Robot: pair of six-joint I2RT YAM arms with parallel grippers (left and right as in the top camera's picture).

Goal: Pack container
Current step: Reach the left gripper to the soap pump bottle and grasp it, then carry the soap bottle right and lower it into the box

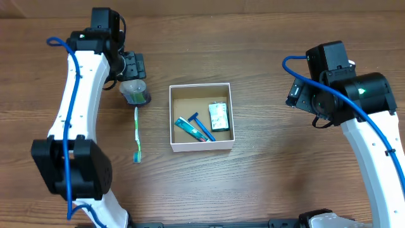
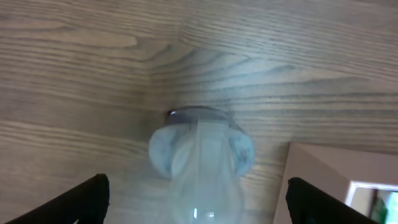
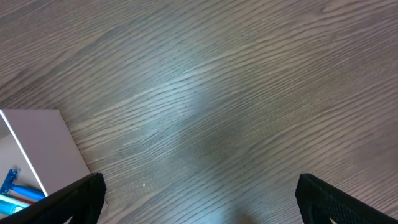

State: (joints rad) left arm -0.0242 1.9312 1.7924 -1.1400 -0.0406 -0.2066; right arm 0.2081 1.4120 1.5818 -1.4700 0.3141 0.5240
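The container [image 1: 201, 147], a small square white-walled box with a brown floor, sits mid-table. It holds a blue razor [image 1: 204, 125], a teal tube [image 1: 190, 129] and a green-and-white packet [image 1: 218, 116]. A small clear bottle with green liquid [image 1: 135, 94] stands to its left. My left gripper [image 1: 133, 68] is open just above the bottle. In the left wrist view the bottle [image 2: 200, 149] lies between the spread fingers [image 2: 198, 199], which are apart from it. A green-and-white toothbrush [image 1: 137, 134] lies on the table below the bottle. My right gripper [image 1: 296, 94] is open and empty, right of the container.
The container's corner shows in the left wrist view [image 2: 323, 180] and in the right wrist view [image 3: 43, 143]. The right gripper's fingers [image 3: 199, 202] hang over bare wood. Both arm bases stand at the table's front edge.
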